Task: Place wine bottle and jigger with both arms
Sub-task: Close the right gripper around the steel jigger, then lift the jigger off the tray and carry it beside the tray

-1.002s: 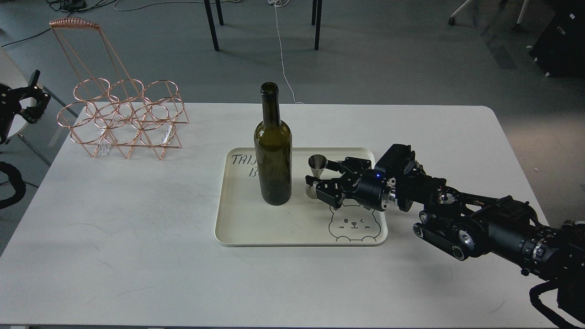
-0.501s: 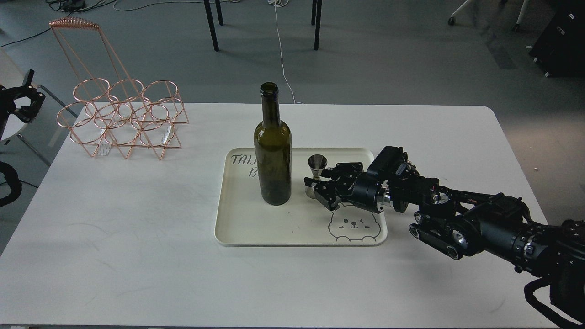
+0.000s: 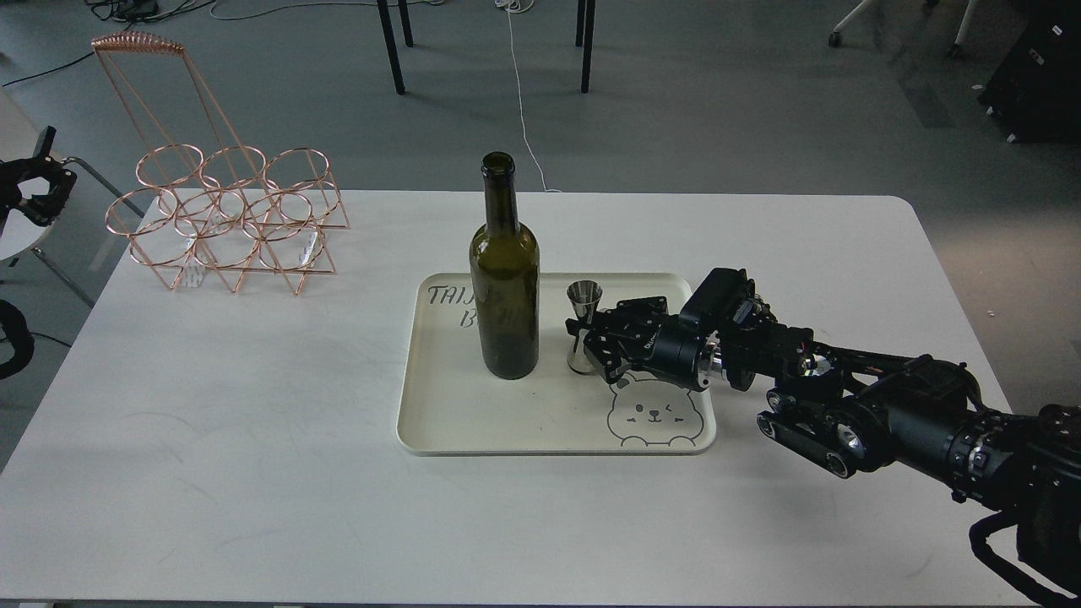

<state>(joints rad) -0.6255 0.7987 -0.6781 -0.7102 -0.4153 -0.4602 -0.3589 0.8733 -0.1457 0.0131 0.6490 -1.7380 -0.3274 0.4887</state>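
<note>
The wine bottle (image 3: pixel 504 287), dark olive-green and unlabelled, stands upright on the left part of a cream tray (image 3: pixel 473 422). The steel jigger (image 3: pixel 583 325) stands upright on the tray just right of the bottle. My right gripper (image 3: pixel 594 338) reaches in from the right, and its fingers are closed around the jigger's narrow waist. My left gripper (image 3: pixel 34 181) is at the far left edge, off the table and far from both objects. It is small and dark, so its fingers cannot be told apart.
A copper wire bottle rack (image 3: pixel 224 219) with a tall handle stands at the table's back left corner. The tray has lettering and a bear drawing (image 3: pixel 654 414). Table legs and a cable show on the floor behind the white table (image 3: pixel 211 405).
My right gripper's fingers have closed in from either side of the jigger onto its waist. The left gripper has drifted slightly further left. The bottle has not moved.
</note>
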